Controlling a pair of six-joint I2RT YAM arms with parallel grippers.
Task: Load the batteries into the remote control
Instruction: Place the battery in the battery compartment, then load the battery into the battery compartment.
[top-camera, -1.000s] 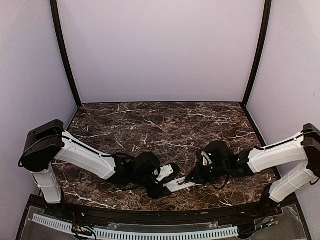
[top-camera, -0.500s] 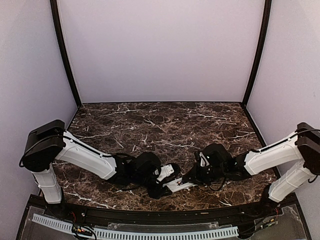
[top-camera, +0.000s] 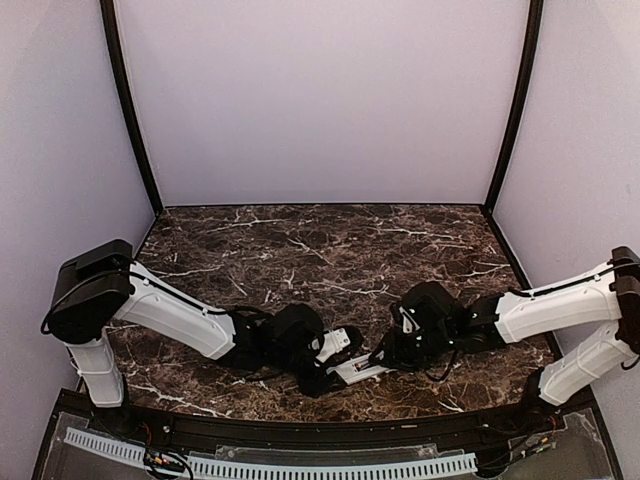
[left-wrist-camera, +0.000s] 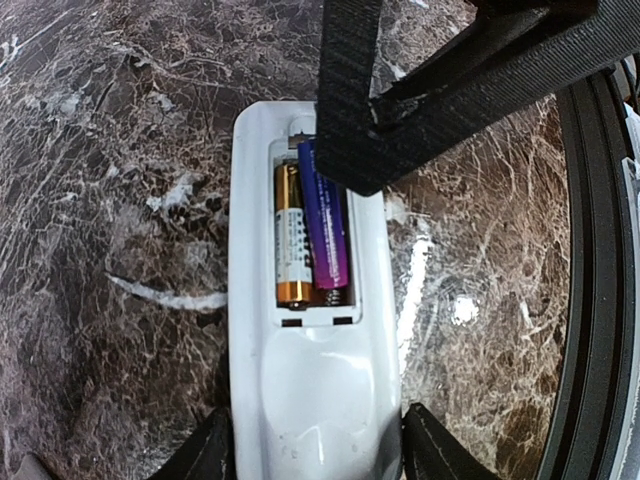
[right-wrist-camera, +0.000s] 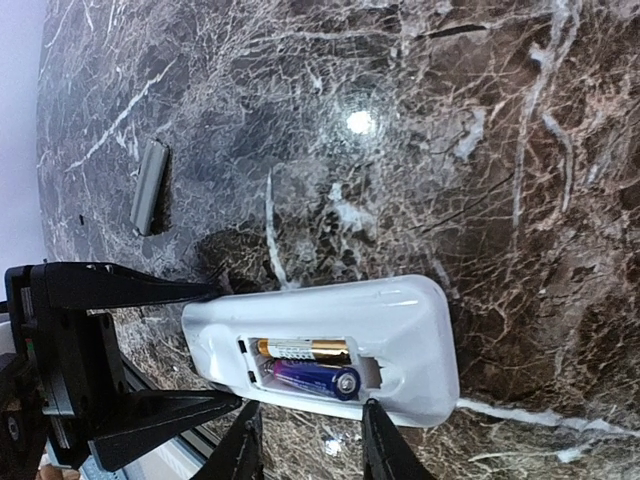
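L wrist cam, nearest first: left gripper (left-wrist-camera: 320, 442) fingers are cut off at frame bottom, only tips show, clamped on both long sides of the remote control (left-wrist-camera: 315, 385) at its near end. Remote is white, lies back-up on the marble table (left-wrist-camera: 100, 200) close to the front edge, button side hidden underneath, dark bay open. Both batteries (left-wrist-camera: 328, 240) sit side by side in the bay: one gold w/ white label, one purple, spring coil at the purple one's near end. Purple cell's far end shows just left of the right gripper (right-wrist-camera: 311, 425) fingers in this view, contact w/ the cell can't be told. R wrist cam shows the whole purple cell lying in the bay; right jaws stand slightly apart w/ nothing between them, just beside the remote's long edge. Top cam: remote mostly buried under both wrists, only a white sliver shows, batts not resolvable. Farther out, grey cover piece (right-wrist-camera: 150, 186) lies flat on the table, well apart from the remote
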